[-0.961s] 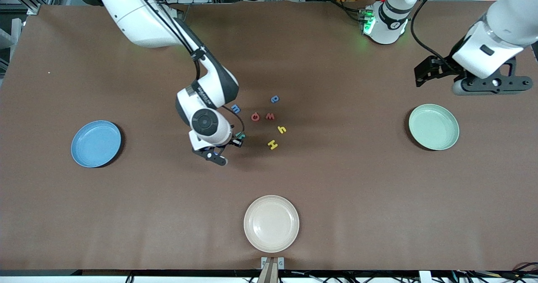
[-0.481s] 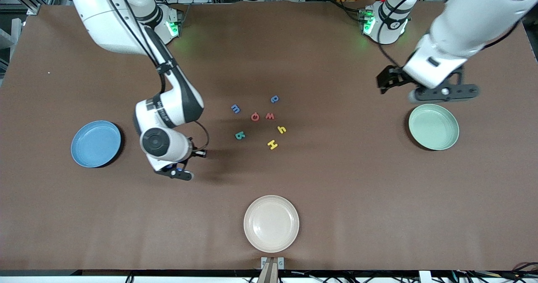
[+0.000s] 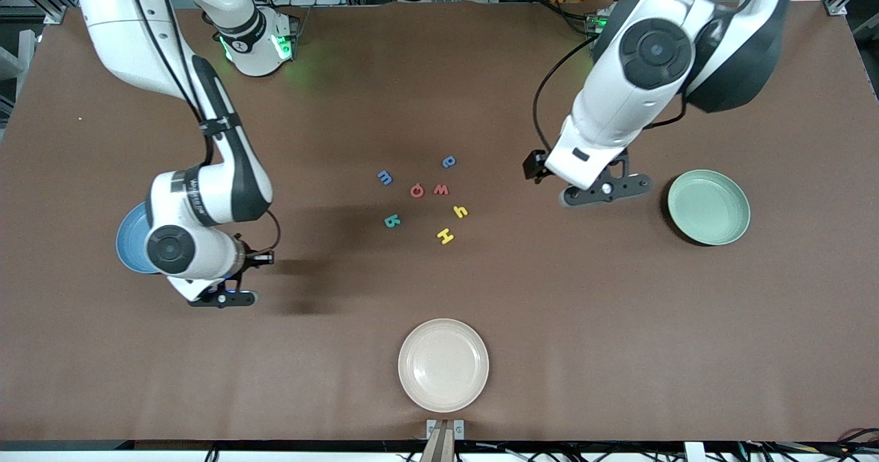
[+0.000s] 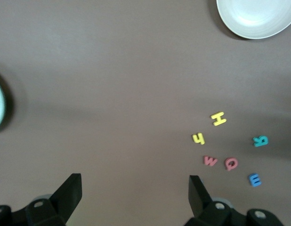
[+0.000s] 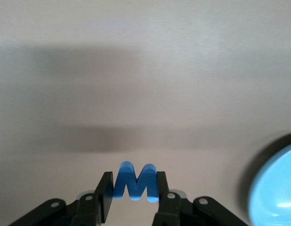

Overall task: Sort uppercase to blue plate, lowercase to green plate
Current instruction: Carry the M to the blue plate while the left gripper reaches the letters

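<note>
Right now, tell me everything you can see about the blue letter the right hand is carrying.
The blue foam capital letter M, or W, is a thick, matte, one-piece block with rounded tips. It stands upright between the two black fingers of the right hand, which pinch its outer strokes; nothing else touches it. It hangs above bare brown table, close beside the round sky-blue plate, not yet over it.

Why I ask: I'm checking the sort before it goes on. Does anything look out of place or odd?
Nothing stands out. The blue capital letter sits squarely in the right gripper beside the blue plate. The seven other letters lie flat mid-table, and the left gripper, open, hangs over bare table near the green plate.
</note>
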{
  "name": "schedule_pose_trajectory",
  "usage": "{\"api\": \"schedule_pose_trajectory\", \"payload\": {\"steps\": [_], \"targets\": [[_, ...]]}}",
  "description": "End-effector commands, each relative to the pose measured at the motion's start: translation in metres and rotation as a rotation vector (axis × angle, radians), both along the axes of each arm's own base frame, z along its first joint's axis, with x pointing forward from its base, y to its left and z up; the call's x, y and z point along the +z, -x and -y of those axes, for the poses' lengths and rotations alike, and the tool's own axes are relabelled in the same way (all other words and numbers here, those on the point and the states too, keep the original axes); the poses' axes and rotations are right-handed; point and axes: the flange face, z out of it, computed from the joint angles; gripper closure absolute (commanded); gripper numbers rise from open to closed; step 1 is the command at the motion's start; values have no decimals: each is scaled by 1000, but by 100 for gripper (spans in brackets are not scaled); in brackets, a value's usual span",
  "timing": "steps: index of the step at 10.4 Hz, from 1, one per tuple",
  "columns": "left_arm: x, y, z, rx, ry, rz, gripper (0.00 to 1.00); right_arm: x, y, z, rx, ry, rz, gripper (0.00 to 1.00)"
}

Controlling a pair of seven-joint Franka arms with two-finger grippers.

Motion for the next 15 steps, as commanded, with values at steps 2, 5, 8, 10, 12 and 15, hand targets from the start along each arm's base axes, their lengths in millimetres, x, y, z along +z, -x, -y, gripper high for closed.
{"api": "schedule_pose_trajectory", "payload": {"steps": [2,5,8,10,12,15], "targets": [[-43,4,52,102,34,-22,0,10,10,72,112,36,-29,69],[-108,17,107,144,33,-25,0,11,23,151,162,7,-13,69],[-171,20,125,163,-22,-25,0,-11,49,222,208,-22,12,67],[-201,28,120,151,-67,-43,0,-31,69,255,211,-38,16,67],[-225,38,138,220,-60,-37,0,-49,84,269,231,-39,46,67],[-262,54,128,230,-65,-43,0,-65,94,268,215,-61,22,63]]}}
